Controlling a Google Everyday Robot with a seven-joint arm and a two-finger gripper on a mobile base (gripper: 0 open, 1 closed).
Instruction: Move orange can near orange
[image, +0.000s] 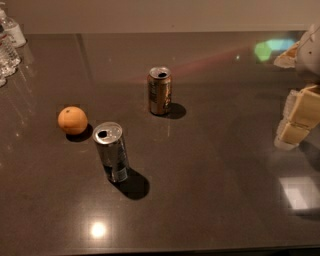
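Observation:
The orange can (160, 91) stands upright near the middle of the dark table, coppery-brown with a silver top and an open hole. The orange (72, 120) lies to the left, about two can widths from it. A silver-grey can (111, 151) stands just right of the orange and in front of the orange can. My gripper (296, 120) is at the right edge of the view, well to the right of the orange can and touching nothing; its cream-coloured fingers (300, 107) hang above the table.
Clear water bottles (7, 42) stand at the far left corner. The dark table (210, 165) ends at a pale wall behind and at its front edge along the bottom of the view. Light glints on it at bottom left and right.

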